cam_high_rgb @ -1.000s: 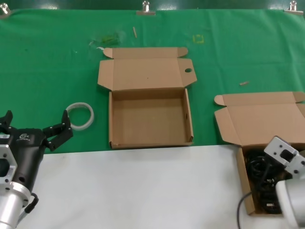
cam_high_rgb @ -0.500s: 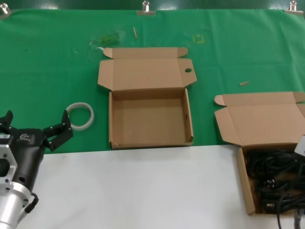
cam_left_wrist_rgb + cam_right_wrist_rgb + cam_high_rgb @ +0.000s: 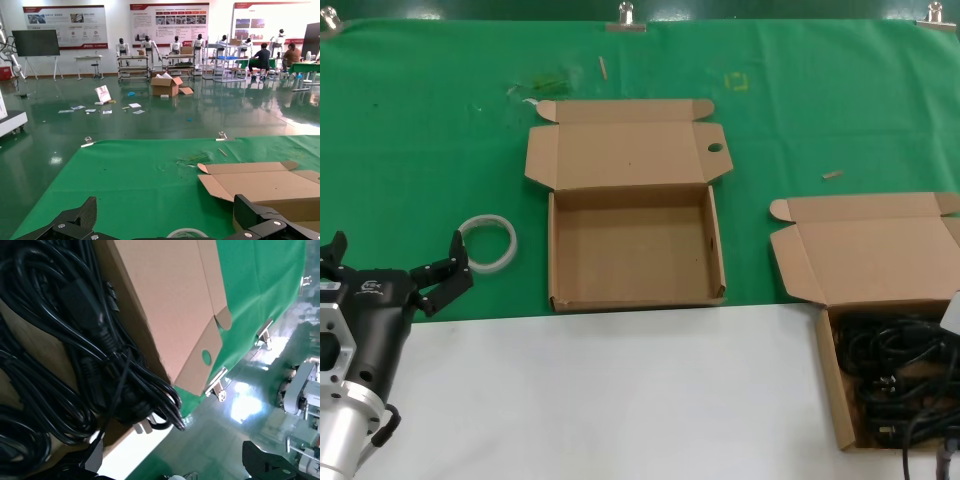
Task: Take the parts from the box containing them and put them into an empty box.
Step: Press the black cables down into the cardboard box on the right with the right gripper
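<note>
The right gripper (image 3: 175,460) was barely caught by the head camera, at the table's front right corner. In its wrist view its fingers were seen spread wide, holding nothing, at the right end of the full box (image 3: 830,385), mostly past its edge. The cords (image 3: 895,375) were found heaped in that box, black and tangled. Their coils were judged to run mostly from left to right, along the box's hinged lid (image 3: 865,245), though no single axis could be fixed. The right arm was judged much the nearer to them.

The left gripper (image 3: 385,265) was noted parked at the table's front left edge, fingers wide apart and empty, just beside a tape ring (image 3: 487,243) on the green cloth (image 3: 420,130).

The empty box (image 3: 636,250) was recorded at the table's middle, open, with a hole in one lid wing (image 3: 714,148). It lay well to the left of the cords, so a leftward carry would be required.
</note>
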